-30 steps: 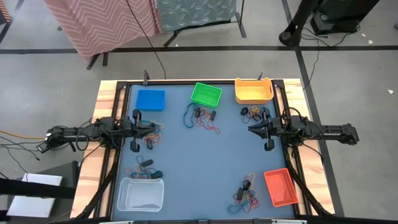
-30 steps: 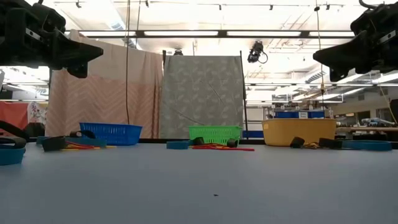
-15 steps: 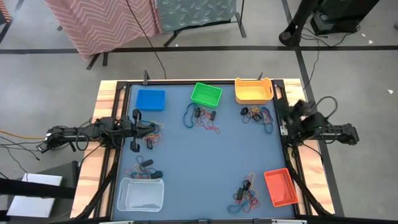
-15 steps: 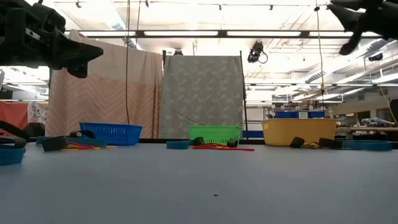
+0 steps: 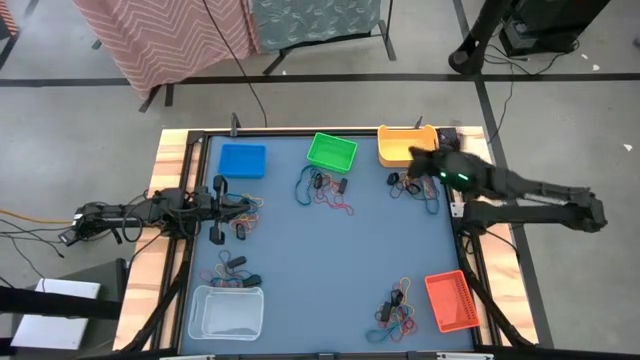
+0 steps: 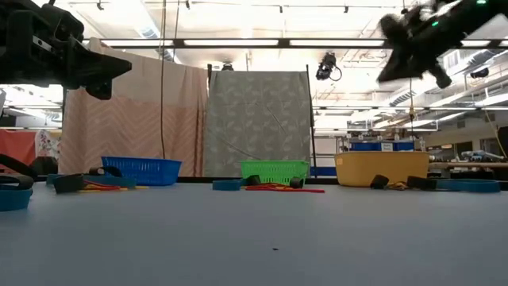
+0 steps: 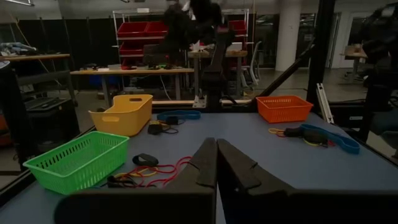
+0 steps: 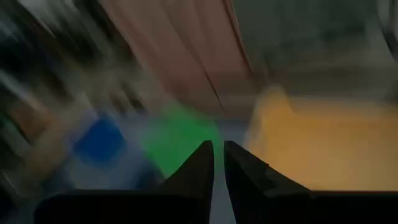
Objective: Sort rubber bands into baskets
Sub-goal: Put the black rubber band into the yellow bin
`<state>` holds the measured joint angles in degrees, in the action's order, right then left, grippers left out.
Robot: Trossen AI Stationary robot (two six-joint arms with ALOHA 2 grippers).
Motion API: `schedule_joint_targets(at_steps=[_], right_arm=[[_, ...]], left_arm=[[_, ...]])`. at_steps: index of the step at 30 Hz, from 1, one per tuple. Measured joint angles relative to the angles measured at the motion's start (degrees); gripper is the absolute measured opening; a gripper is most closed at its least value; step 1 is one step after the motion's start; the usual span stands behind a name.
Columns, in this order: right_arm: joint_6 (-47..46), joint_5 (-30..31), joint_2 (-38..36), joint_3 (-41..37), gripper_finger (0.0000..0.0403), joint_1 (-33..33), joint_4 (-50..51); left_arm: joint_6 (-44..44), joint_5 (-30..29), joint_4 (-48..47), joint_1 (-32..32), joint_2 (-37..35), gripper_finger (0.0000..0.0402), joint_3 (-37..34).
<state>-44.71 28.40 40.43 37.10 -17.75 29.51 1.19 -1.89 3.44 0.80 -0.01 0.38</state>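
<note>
The right gripper (image 5: 413,157) is raised above the table (image 5: 330,250), right beside the yellow-orange basket (image 5: 406,148) at the far right corner, over the cluster of rubber bands (image 5: 412,184) lying just in front of that basket. In its own wrist view the two fingers (image 8: 198,169) stand nearly together, with only a thin slit between the tips and nothing caught in it. The view past them is smeared, showing yellow, green and blue patches and the pink and grey curtains behind.

The left gripper (image 5: 224,207) waits at the left edge of the table, well away from the yellow-orange basket and on the near side of the blue basket (image 5: 242,160). Its fingers (image 7: 206,163) are pressed together, empty, above another heap of bands (image 5: 243,212).

The green basket (image 5: 331,152) sits just left of the yellow-orange one, with a tangle of red and dark bands (image 5: 326,188) in front of it. The red-orange basket (image 5: 450,301) stands at the near right corner, straight down the right side from the yellow-orange one, with mixed bands (image 5: 396,313) beside it. The clear white basket (image 5: 226,312) is in the opposite near corner, bands (image 5: 232,271) just behind it.
</note>
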Motion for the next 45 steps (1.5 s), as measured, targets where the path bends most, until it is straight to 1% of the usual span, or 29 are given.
schedule_joint_targets(at_steps=[2, 5, 7, 8, 11, 12, 15, 17, 23, 27, 30, 33, 41, 45], right_arm=[[3.42, -9.99, 7.27, 5.08, 0.0052, -3.43, 9.54], [7.99, -24.42, 15.66, 9.75, 0.0052, -5.88, 14.85], [11.69, -27.71, 19.86, 10.9, 0.0052, -6.54, 15.01], [10.95, -28.5, 21.9, 11.19, 0.0052, -6.95, 15.02], [1.12, -28.58, 26.29, 11.79, 0.0054, -9.68, 16.97], [0.1, -29.31, 27.21, 11.79, 0.0056, -10.56, 18.21], [0.17, -30.82, 28.79, 11.79, 0.0075, -12.45, 22.33], [0.78, -31.17, 28.89, 11.79, 0.0096, -13.48, 23.76], [0.49, -31.29, 29.77, 8.16, 0.0183, -14.96, 23.76], [0.5, -28.17, 32.57, 5.26, 0.0233, -16.31, 21.16], [3.17, -25.09, 34.09, 5.21, 0.0252, -17.22, 19.44], [5.14, -26.13, 35.72, 5.23, 0.0253, -18.36, 18.48], [9.88, -28.23, 40.0, 5.21, 0.0217, -19.25, 18.61], [10.44, -27.68, 41.58, 5.21, 0.0203, -19.21, 18.94]], left_arm=[[0.0, 0.0, 0.0, 0.01, 0.0, 0.0008, 0.0], [0.02, 0.0, 0.0, 0.0, 0.0, 0.0008, 0.01], [0.01, 0.0, 0.0, 0.01, 0.0, 0.0008, 0.02], [0.01, 0.0, 0.0, 0.0, 0.0, 0.0008, 0.02], [0.0, 0.0, 0.0, 0.0, 0.0, 0.0008, 0.02], [0.02, 0.0, 0.0, 0.02, 0.0, 0.0008, 0.02], [0.0, 0.0, 0.0, 0.01, 0.0, 0.0008, 0.01], [0.02, 0.0, 0.0, 0.0, 0.0, 0.0008, 0.01], [0.01, 0.0, 0.0, 0.01, 0.0, 0.0008, 0.02], [0.01, 0.0, 0.0, 0.01, 0.0, 0.0008, 0.0], [0.0, 0.0, 0.0, 0.02, 0.0, 0.0008, 0.02], [0.02, 0.0, -0.01, 0.0, 0.0, 0.0008, 0.01], [0.01, 0.0, 0.0, 0.01, 0.0, 0.0008, 0.01], [0.02, 0.0, -0.01, 0.02, 0.0, 0.0008, 0.01]])
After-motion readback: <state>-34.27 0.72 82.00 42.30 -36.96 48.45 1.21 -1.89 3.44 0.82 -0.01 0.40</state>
